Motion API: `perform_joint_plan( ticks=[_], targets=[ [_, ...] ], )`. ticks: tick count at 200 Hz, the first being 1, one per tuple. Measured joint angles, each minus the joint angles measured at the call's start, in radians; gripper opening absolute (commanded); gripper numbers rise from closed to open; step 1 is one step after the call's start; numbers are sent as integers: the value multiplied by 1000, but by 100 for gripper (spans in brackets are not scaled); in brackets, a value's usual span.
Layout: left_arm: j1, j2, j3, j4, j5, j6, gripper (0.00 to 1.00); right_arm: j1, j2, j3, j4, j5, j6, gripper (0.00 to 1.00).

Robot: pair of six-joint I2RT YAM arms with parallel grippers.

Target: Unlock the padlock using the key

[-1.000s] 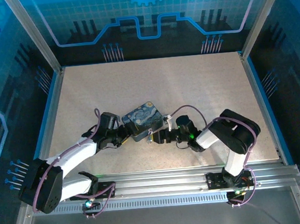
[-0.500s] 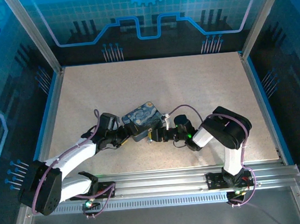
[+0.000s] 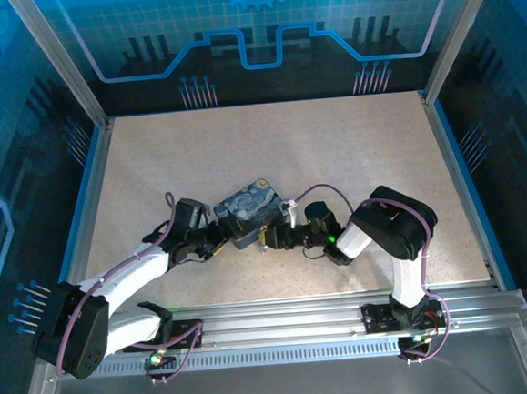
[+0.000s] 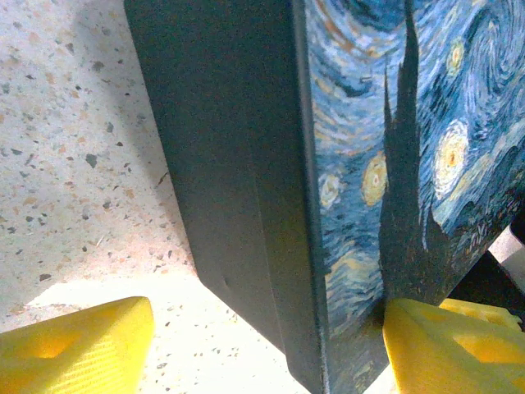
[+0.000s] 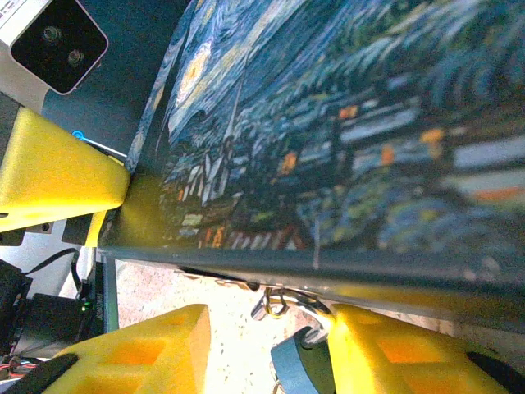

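The right arm has folded in over the last second: its elbow sits closer to the tin (image 3: 251,213) than it did, and the right gripper (image 3: 269,240) has crept up to the tin's near long edge. The left gripper (image 3: 219,235) has barely shifted from the tin's left corner.

Seen from the right wrist, the padlock (image 5: 294,368) hangs just below the tin's edge. Its bluish body lies between the wide-set yellow fingers (image 5: 156,353), touching one and clear of the other, so that claw grips nothing. The key I cannot make out; only a silvery loop shows by the shackle.

The left claw is wide too, straddling the tin's corner, one finger against the painted lid, the other off the dark side wall. I judge this as closing in on the lock, with the unlocking not yet begun.

The tin rests on a pale speckled tabletop (image 3: 351,144), inside a blue-lit enclosure with aluminium posts (image 3: 56,58) around it
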Motion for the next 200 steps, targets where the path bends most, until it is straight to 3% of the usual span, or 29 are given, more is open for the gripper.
perform_joint_plan(
  ticks=[200],
  targets=[
    [0, 0, 0, 0, 0, 0, 75, 0, -7, -11, -14, 16, 0, 15]
  ],
)
